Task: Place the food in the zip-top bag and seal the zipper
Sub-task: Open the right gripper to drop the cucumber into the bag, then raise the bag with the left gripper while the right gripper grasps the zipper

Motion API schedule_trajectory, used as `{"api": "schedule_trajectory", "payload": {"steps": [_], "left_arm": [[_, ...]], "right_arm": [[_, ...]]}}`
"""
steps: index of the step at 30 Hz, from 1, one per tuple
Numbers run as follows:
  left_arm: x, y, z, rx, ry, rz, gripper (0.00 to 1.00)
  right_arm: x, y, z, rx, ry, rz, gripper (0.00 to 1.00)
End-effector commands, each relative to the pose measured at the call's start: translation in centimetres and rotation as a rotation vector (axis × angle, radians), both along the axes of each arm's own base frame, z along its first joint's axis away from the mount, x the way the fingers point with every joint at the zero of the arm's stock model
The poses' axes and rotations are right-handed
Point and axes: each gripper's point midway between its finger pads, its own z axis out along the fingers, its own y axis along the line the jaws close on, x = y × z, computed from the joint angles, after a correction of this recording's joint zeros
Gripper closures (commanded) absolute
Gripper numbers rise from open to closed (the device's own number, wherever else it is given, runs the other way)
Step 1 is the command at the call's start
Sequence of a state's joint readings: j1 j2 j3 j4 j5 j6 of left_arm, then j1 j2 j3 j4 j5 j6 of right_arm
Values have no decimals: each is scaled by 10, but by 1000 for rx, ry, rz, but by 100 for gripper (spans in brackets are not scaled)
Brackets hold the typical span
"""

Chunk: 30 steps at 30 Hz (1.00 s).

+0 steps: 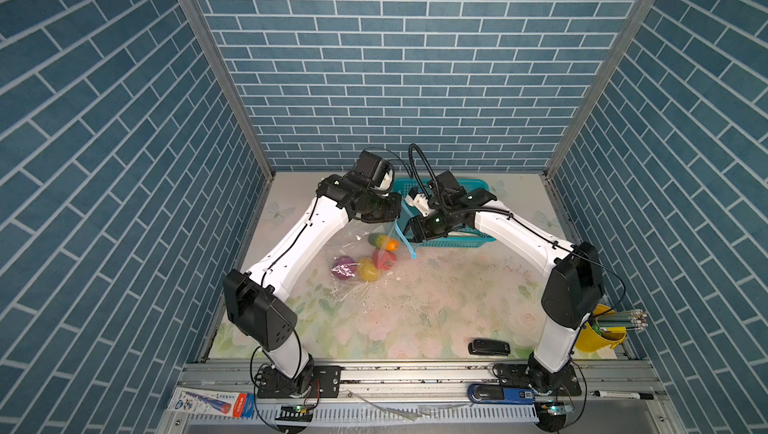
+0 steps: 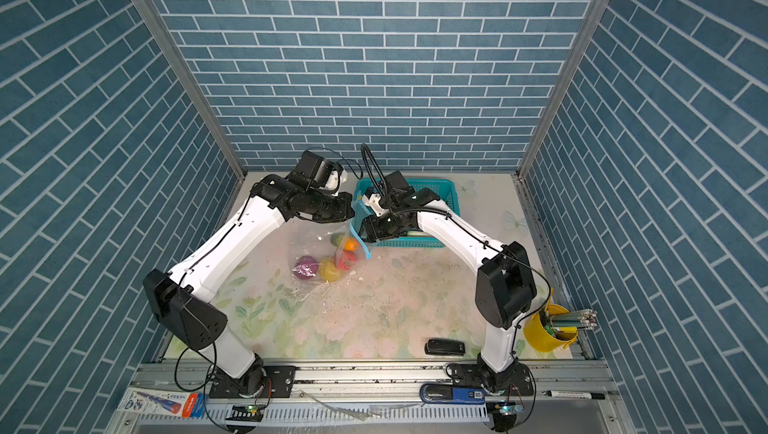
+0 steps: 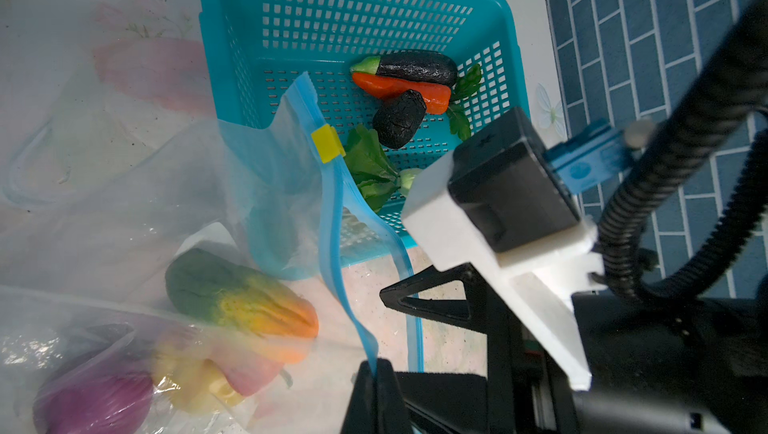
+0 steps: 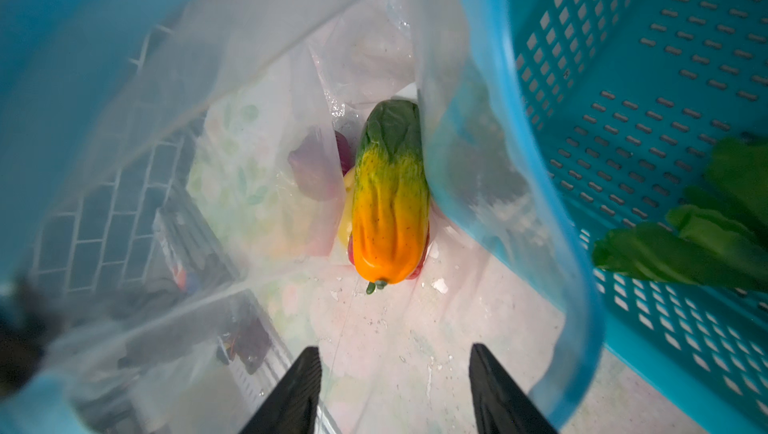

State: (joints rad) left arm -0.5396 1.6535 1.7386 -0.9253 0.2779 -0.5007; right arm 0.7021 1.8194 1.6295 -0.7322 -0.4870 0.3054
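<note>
On the left, the left gripper (image 3: 372, 390) is pressed together on the zipper (image 3: 330, 211), pinching one lip of that thin, light blue strip and lifting it off the table (image 1: 415, 307). From there the bag (image 1: 353, 240) sags down to the flowered tabletop: clear, thin, crinkly plastic, glinting where it creases. It lies with its closed end toward the front left, and its long axis runs up to a mouth that faces the basket (image 1: 457, 240). In both top views the food shows through the film. There's a round purple onion (image 1: 344, 267) deepest in, a knobbly yellow potato (image 1: 368, 270) touching it, and a glossy red piece (image 1: 384, 258) just beside that. Above them lies a long ribbed vegetable (image 1: 383, 241) shading from green to orange, crosswise with its orange end toward the mouth. The small, blocky yellow slider (image 3: 328, 144) sits on the held lip, and the second blue lip bows away from it, so the mouth gapes. The right gripper (image 4: 395, 390) hangs at that opening with its dark wedge fingers spread and nothing between them, the blue strip looping round on both sides. Further right, the teal basket is hard plastic, pierced with rows of slots. It holds a dark eggplant (image 3: 415, 68), a red-orange carrot (image 3: 399, 87), a rough black lump (image 3: 399, 120) and leafy greens (image 3: 370, 170).
</note>
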Motion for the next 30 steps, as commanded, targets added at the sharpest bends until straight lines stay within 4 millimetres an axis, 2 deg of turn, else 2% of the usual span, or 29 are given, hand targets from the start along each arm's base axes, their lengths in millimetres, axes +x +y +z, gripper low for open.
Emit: {"api": "schedule_trajectory", "payload": {"steps": [1,6,10,13,16,18,20,27,30], "left_arm": [[1,5,9,-5,-30,8,100],[1,10,11,-2,-38,20,100],[1,11,10,-3,-37,23,100],[0,11,10,-4,-38,22,100],[1,12,9,-7,-37,24,100],[1,12,8,-9,-32,23,100],[1,11,7,-10,-29,22,100],[0,13,9,-11,-32,23,100],[0,14,8,-8,-31,24,100]], "right_arm": [[3,2,25,20,-80,20,42],[14,-17,37,-39,-138,-66,42],[27,-48,29,-120,-97,-222,39],[30,-58,20,-115,-15,-309,38],[31,-52,8,-84,47,-331,40],[30,-46,3,-72,83,-320,48],[30,-43,-1,-76,107,-311,52],[30,-30,-6,-48,150,-273,57],[29,-25,-10,-38,176,-257,64]]}}
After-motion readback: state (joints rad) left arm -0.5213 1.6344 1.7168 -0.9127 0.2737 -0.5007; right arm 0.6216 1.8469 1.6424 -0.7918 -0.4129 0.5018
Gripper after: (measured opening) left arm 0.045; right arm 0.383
